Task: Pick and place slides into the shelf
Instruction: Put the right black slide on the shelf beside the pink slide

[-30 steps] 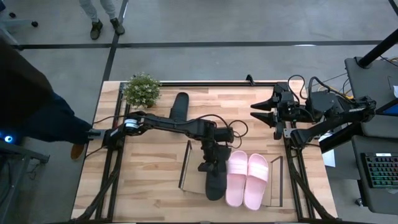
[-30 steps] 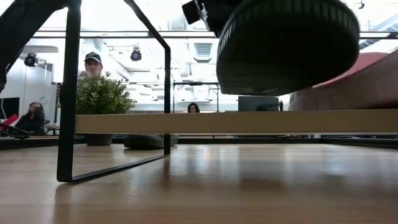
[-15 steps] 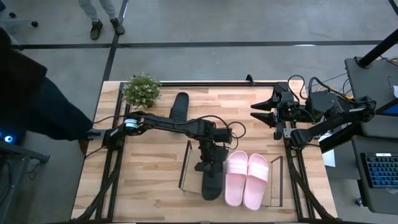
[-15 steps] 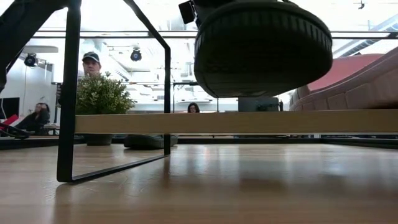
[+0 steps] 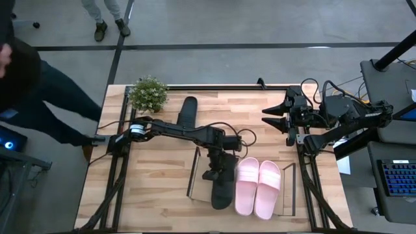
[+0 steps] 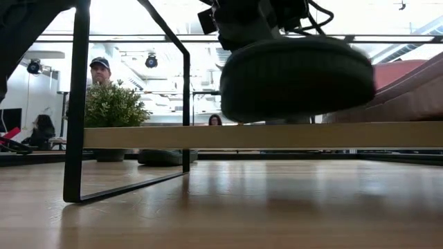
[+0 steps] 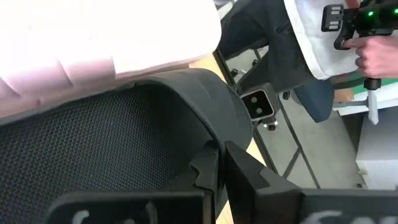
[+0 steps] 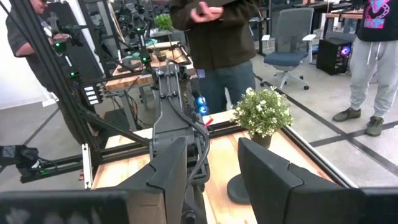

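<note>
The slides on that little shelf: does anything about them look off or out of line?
The pink pair lies flat and parallel on the shelf. The black slide beside it sits slightly further back, overhanging the shelf's front edge, and is not down: the left gripper holds it just above the board. Its partner lies near the plant.

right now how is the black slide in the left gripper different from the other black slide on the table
The black slide in the left gripper hangs just above the shelf, beside the pink pair; the other black slide lies flat on the table behind, by the plant. The first is clamped at its strap by the left gripper; the second is untouched. Both are matte black.
</note>
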`<state>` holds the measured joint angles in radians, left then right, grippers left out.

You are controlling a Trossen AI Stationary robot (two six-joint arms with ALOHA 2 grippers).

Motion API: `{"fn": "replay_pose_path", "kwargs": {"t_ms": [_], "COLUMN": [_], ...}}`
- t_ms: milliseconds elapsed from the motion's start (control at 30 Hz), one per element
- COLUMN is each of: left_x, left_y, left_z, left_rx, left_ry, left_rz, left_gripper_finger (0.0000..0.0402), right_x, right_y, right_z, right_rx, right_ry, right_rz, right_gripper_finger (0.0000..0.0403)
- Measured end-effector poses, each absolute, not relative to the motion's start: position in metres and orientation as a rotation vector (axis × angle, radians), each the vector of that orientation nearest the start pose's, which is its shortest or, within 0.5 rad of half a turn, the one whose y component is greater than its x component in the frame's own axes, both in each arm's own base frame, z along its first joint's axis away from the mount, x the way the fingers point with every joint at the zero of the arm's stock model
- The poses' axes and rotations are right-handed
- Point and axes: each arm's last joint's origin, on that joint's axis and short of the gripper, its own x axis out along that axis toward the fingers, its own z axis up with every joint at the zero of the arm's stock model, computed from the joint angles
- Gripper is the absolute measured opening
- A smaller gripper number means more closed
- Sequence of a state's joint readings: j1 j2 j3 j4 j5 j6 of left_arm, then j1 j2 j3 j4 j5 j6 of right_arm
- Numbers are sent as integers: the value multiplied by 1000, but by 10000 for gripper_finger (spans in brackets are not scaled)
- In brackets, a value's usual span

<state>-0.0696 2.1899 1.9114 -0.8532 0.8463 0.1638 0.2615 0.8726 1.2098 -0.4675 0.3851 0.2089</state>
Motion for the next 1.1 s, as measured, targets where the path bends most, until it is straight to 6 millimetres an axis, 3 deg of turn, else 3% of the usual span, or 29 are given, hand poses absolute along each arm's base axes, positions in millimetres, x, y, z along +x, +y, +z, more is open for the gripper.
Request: {"fn": "replay_pose_path", "kwargs": {"t_ms": [167, 500, 867, 1100], "left_x": [461, 467, 475, 474], "left_y": [-54, -54, -56, -54], "left_z": [232, 216, 229, 223], "left_rx": [-287, -302, -272, -265], "left_ry": [988, 991, 886, 896], "left_rz": [-885, -911, -947, -946], "left_gripper_finger": [0, 0, 0, 0], "right_x": [153, 152, 152, 152], "right_y": [30, 30, 29, 29], "right_z": [431, 431, 431, 431], "right_rx": [167, 167, 168, 168], "right_ry": [110, 109, 108, 109], "right_rz": [-136, -135, -134, -134], "right_gripper_finger": [137, 137, 137, 137]}}
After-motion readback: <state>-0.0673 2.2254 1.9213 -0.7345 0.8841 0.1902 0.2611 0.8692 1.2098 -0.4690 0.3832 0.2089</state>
